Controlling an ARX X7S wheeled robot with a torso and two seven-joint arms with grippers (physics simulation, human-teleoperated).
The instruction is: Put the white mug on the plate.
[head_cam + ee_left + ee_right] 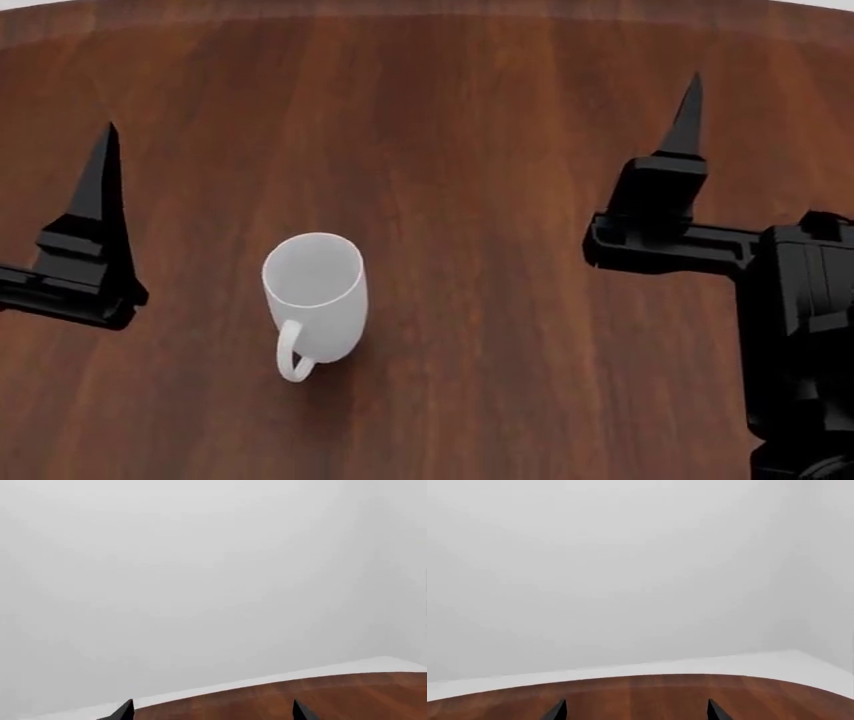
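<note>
The white mug [318,295] stands upright on a brown wooden table [467,120]. Its open top faces up and its loop handle points toward the near edge of the table, the side where the robot is. The mug sits nearer that near edge than the far edge, and a bit toward the left side. Nothing touches it. The left gripper [94,215] hangs over the left side of the table, well apart from the mug. In the left wrist view its two black fingertips [123,711] are spread wide, with bare wood between them. The right gripper [683,130] hangs over the right side of the table, also well apart from the mug. In the right wrist view its two black fingertips [558,710] are wide apart too, and hold nothing. Both wrist views look past the far edge of the table to a plain pale wall [627,570]. The plate does not show in any of the views.
</note>
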